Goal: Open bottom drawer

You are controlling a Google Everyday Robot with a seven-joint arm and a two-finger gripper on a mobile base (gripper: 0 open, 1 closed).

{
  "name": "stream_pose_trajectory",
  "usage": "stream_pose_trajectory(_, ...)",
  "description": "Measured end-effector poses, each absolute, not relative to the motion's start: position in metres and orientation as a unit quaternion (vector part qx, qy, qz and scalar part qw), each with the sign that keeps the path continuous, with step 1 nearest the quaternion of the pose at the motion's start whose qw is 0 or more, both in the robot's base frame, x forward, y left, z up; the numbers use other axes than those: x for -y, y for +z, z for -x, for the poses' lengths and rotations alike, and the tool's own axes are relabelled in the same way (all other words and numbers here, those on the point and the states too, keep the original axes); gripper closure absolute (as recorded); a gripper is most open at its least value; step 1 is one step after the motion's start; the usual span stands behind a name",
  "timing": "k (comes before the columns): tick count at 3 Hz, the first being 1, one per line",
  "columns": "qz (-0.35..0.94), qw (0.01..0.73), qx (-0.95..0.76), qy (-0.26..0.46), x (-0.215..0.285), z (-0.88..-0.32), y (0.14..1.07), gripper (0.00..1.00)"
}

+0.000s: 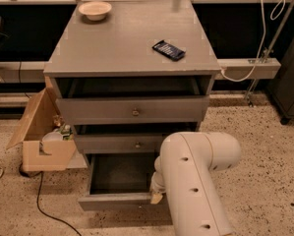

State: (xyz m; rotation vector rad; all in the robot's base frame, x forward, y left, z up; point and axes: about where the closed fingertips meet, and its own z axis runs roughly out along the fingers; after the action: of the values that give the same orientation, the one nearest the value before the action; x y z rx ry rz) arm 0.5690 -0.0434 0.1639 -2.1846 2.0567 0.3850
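The grey cabinet [127,43] has three drawers. The bottom drawer [114,201] is the narrowest and stands pulled out, with its dark empty inside showing. Its knob is hidden from this angle. My gripper [156,195] is at the right part of the drawer's front edge, mostly hidden behind my white arm [195,181]. The middle drawer [122,144] and the top drawer [132,111] each show a small brass knob and stand slightly out.
A pale bowl [95,10] and a dark flat packet [168,50] lie on the cabinet top. An open cardboard box [43,136] with items stands on the floor to the left, next to a black cable [43,205]. A white cable [257,43] hangs at the right.
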Motion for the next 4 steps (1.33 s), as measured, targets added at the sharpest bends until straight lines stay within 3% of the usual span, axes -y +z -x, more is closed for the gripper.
stream_pose_trajectory(1, 0.721, 0.058, -0.679, 0.127, 0.0432, -0.5686, 0.1639, 1.0)
stream_pose_trajectory(3, 0.721, 0.058, -0.679, 0.127, 0.0432, -0.5686, 0.1638, 0.52)
stream_pose_trajectory(4, 0.728, 0.078, -0.668, 0.134, 0.0472, -0.5701, 0.1728, 0.21)
